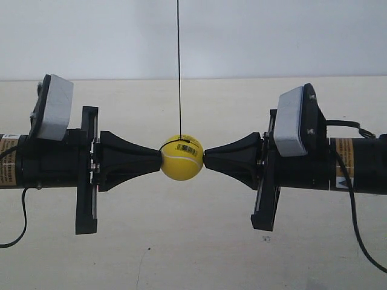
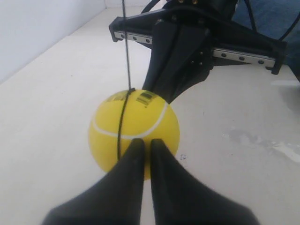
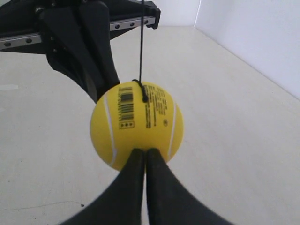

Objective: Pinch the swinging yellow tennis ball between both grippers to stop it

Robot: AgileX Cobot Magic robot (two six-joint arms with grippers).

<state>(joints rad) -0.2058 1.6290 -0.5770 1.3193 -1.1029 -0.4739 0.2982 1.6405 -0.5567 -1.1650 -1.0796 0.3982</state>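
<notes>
The yellow tennis ball [image 1: 181, 159] hangs on a thin dark string [image 1: 179, 66] above the pale table. It sits between two black cone-tipped grippers that point at each other. The tip of the gripper at the exterior view's left [image 1: 158, 161] touches one side of the ball. The tip of the gripper at the exterior view's right [image 1: 207, 161] touches the other side. In the left wrist view my left gripper [image 2: 146, 141] is shut, its tips against the ball [image 2: 133, 119]. My right gripper [image 3: 146, 151] is also shut, its tips pressing the ball [image 3: 136, 119] below the barcode sticker [image 3: 125, 108].
A white wall [image 1: 193, 36] runs behind the table's [image 1: 193, 254] far edge. Black cables [image 1: 354, 217] hang from both arms near the exterior view's side edges. Each gripper's cross plate [image 1: 87, 170] stands wide of its cone.
</notes>
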